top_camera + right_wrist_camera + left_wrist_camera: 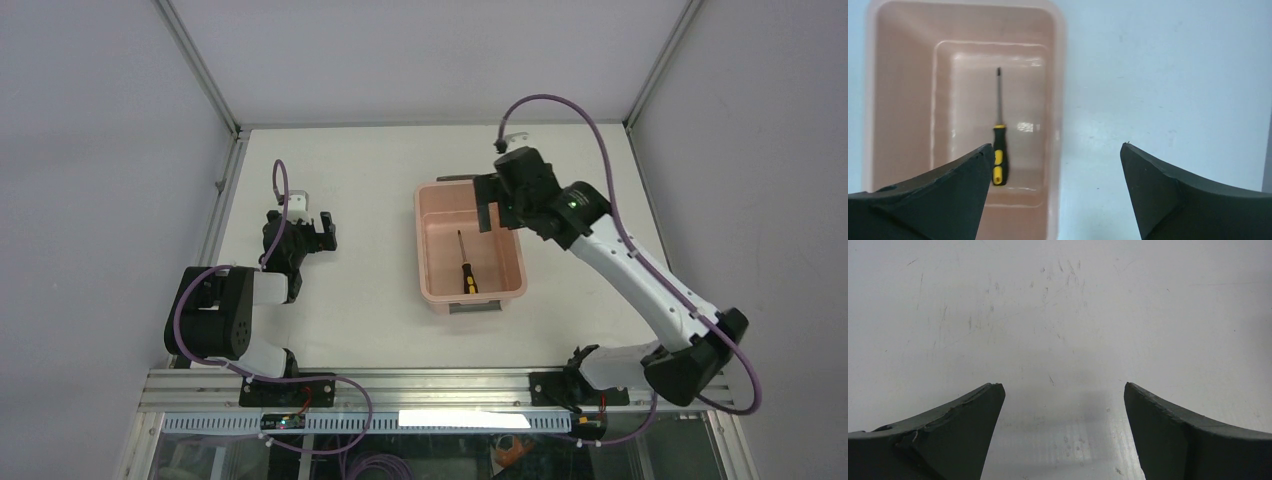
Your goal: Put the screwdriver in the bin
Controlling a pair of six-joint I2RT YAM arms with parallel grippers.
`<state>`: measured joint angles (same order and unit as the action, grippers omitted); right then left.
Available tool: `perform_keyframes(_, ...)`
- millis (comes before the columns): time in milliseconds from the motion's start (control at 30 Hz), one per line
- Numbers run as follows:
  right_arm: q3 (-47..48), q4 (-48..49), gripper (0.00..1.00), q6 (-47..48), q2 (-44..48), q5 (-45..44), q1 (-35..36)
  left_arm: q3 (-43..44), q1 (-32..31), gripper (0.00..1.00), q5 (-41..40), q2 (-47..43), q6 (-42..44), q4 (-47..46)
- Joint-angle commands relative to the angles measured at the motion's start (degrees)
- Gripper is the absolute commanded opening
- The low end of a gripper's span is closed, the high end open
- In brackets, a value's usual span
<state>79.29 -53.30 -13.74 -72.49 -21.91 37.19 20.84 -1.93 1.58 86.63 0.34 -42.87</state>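
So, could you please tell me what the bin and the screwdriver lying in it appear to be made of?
The bin looks like smooth, glossy pink plastic: light glints off its floor and its corners are moulded round. The screwdriver has a thin dark shaft, likely metal, and a yellow-and-black handle, probably plastic or rubber.

From above and behind the arm bases we look steeply down on the whole table (360, 170) from some way off. From the left wrist we look out past the left gripper (1063, 386) at bare tabletop, very near. From the right wrist we look past the right gripper (1055, 145) down into the bin (903, 100) holding the screwdriver (999, 150), both of which the overhead view shares.
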Motion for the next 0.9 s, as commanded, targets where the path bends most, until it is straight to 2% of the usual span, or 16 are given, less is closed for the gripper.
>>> perform_keyframes(0,-11.15,12.9,0.99,4.97,8.31,2.68,-9.67,1.03,-0.56,0.99,0.52,-0.25,-0.87,-3.53)
perform_keyframes(200,-26.9,23.18,0.99,3.93,15.51,4.89,-18.24,0.97,-0.59,0.99,0.53,-0.3,-0.87,-3.53)
perform_keyframes(467,-45.14,37.42,0.99,-3.11,19.22,2.93,-21.54,1.01,-0.58,0.99,0.51,-0.23,-0.87,-3.53)
perform_keyframes(667,-47.29,38.18,0.99,-4.76,17.93,0.76,-21.55,1.04,-0.56,0.99,0.48,-0.24,-0.87,-3.54)
perform_keyframes(867,-48.16,40.31,0.99,-4.4,18.99,3.32,-21.55,1.04,-0.59,0.99,0.51,-0.24,-0.87,-3.56)
